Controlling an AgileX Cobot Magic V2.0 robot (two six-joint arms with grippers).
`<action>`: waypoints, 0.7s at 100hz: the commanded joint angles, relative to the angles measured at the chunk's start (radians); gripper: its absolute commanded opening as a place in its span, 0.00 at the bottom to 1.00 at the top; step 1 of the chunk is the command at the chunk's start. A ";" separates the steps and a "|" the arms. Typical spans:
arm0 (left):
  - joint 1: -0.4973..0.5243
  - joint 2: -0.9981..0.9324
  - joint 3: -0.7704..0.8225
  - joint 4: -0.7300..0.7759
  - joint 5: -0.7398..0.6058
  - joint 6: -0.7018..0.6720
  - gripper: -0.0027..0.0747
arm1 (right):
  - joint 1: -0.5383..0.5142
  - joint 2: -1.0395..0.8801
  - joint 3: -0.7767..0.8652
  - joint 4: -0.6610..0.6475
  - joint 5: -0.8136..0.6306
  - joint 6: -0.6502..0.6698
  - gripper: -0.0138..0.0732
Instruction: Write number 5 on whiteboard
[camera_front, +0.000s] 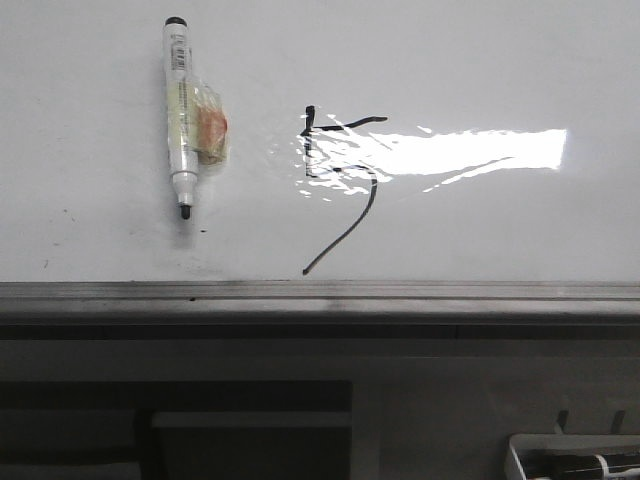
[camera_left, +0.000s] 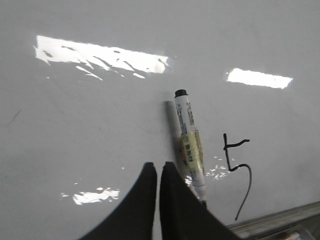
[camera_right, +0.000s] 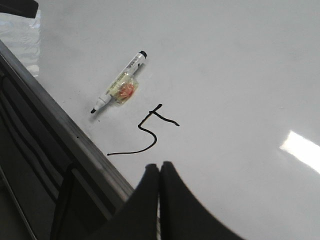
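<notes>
A lab-style robot workstation is suggested — a whiteboard (camera_front: 100, 240) stands upright in front. A marker (camera_front: 181, 110) is seen on it.

Glossy white whiteboard (camera_front: 100, 240) stands upright, an uncapped white marker (camera_front: 180, 110) stuck beside the black hand-drawn number 5 (camera_front: 340, 190).

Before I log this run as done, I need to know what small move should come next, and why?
Probably none on the board; just keep both arms back. The 5 is already drawn on the whiteboard, with top bar, stem and curved tail. The marker is stuck to the board beside it, uncapped, in neither gripper. The left gripper and right gripper are both shut and empty.
</notes>
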 joint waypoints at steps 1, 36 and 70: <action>0.003 -0.037 0.004 0.119 -0.051 0.007 0.01 | -0.006 0.011 -0.024 0.011 -0.076 0.002 0.09; 0.347 -0.359 0.247 1.143 0.038 -0.785 0.01 | -0.006 0.011 -0.024 0.011 -0.076 0.002 0.09; 0.599 -0.436 0.276 1.292 0.326 -1.002 0.01 | -0.006 0.011 -0.024 0.011 -0.076 0.002 0.09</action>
